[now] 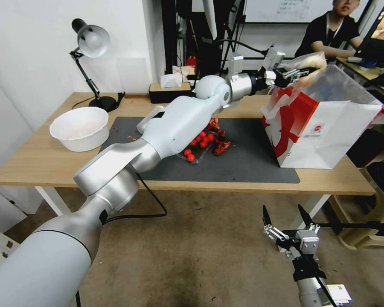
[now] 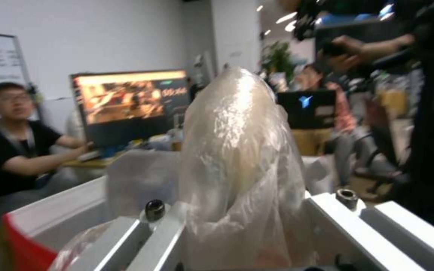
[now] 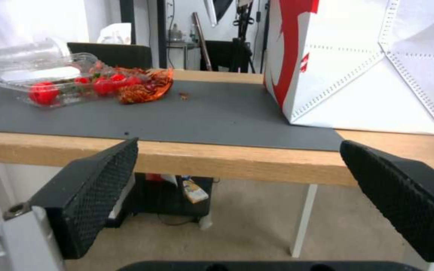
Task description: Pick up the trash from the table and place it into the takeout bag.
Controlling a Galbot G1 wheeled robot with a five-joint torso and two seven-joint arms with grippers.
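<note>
Left gripper (image 1: 295, 73) over the takeout bag (image 1: 324, 123)
It clamps the clear bag (image 2: 237, 150); right gripper (image 1: 286, 215) waits in front of the table (image 1: 38, 162), fingers apart.

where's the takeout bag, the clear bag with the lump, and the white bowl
takeout bag (image 1: 328, 136), head view, on its white side panel
clear bag (image 2: 237, 150), left wrist view, on the plastic over the lump
white bowl (image 1: 79, 138), head view, on its outer wall
</note>
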